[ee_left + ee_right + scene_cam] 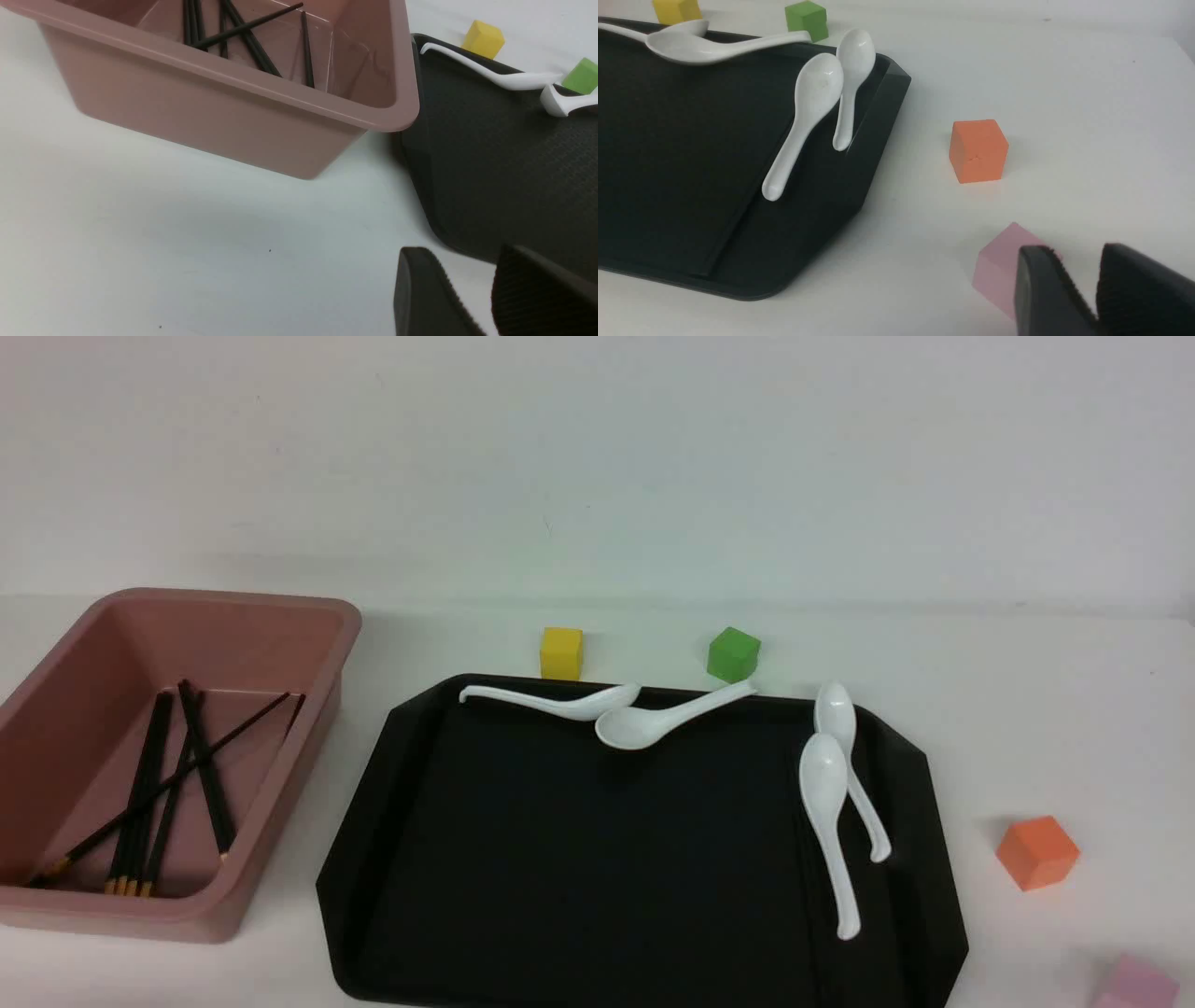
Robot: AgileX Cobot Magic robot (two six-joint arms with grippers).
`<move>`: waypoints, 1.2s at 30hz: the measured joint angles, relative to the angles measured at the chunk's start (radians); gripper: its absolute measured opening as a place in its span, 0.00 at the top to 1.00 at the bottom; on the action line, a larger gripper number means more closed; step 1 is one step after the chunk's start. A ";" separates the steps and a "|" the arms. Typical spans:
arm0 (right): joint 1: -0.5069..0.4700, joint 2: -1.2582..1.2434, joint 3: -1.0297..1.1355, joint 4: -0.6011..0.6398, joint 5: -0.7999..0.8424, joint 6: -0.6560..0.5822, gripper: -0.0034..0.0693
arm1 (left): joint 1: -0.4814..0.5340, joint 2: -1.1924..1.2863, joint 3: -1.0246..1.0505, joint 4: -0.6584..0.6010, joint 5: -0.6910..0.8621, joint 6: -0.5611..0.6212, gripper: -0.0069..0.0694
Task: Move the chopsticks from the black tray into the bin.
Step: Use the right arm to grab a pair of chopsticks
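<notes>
The chopsticks (140, 803) lie crossed in the bin (93, 907), apart from our left gripper (486, 298) and right gripper (1094, 294), both nearly closed, empty. We see four spoons (826, 803) on the black tray (597, 859).

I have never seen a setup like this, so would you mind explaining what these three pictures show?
This is a robot with two arms, each ending in a two-fingered gripper. The front picture looks forward from between the arms; neither arm shows there. The other two pictures come from cameras on the wrists. In them the left gripper and the right gripper appear as dark fingers at the edge, nearly closed and holding nothing.

On the white table sit a pink bin with the black chopsticks inside, and a black tray carrying four white spoons and no chopsticks. A yellow cube, green cube, orange cube and pink cube stand around the tray.
</notes>
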 joint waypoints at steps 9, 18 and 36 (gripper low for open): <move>0.000 0.000 0.000 0.000 0.000 0.000 0.66 | 0.000 0.000 0.000 0.000 0.000 0.000 0.60; 0.000 0.000 0.000 0.000 0.000 0.000 0.64 | 0.000 0.000 0.000 0.000 0.000 0.000 0.60; 0.000 0.000 0.000 0.000 0.000 0.000 0.62 | 0.000 0.000 0.000 0.000 0.000 0.000 0.60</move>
